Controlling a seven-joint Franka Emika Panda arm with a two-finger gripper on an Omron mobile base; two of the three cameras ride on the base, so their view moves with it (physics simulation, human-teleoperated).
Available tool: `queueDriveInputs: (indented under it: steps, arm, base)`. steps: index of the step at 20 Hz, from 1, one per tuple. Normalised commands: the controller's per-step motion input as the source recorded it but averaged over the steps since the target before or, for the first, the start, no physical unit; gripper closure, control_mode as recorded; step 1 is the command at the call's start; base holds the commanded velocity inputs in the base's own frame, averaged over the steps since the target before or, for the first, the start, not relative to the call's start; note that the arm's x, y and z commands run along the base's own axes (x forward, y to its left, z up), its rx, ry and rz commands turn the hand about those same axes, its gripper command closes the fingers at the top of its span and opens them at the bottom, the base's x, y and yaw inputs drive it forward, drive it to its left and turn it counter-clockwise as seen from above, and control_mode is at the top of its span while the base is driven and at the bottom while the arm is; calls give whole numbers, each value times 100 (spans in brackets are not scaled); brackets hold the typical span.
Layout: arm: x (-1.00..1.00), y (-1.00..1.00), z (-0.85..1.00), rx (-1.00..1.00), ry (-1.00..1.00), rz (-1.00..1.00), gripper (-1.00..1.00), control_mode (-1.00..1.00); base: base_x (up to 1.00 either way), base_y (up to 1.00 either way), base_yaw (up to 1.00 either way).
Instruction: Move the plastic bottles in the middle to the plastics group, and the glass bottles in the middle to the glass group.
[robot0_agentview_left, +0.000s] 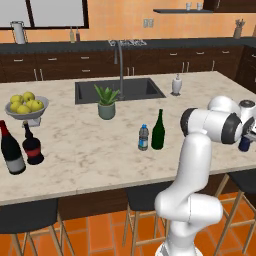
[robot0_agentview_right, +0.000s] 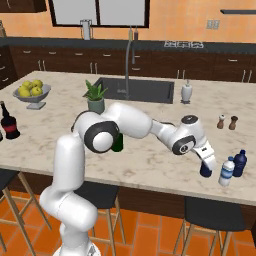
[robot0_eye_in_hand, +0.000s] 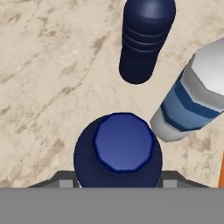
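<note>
The marble counter carries everything. At its right end the gripper is clenched on the squat bottle, dark blue, ribbed plastic, set upright just beside the plastics group, probably so the sorted items stay together. Well in front of the sink, the green bottle, slim glass, and the clear bottle wait mid-counter.

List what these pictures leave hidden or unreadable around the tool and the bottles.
- Tool fingertips: hand view, hidden behind the squat dark blue bottle.
- Same bottle: left base view, mostly behind the arm's wrist.
- Slim green bottle: right base view, nearly all behind the arm's elbow.
- Bottle labels: every view, too small to read.
</note>
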Motion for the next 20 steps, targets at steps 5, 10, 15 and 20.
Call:
queueDriveInputs:
  steps: [5,10,15,20]
  arm:
    - [0,0,-10,10,0,0,100,-100]
    - [0,0,-2,1,1,0,-100,-100]
    - [0,0,3,0,0,0,-100,-100]
    - [-1,0,28,0,0,0,-100,-100]
  base:
    - [0,0,0]
    - [0,0,0]
    - [0,0,0]
    - [0,0,0]
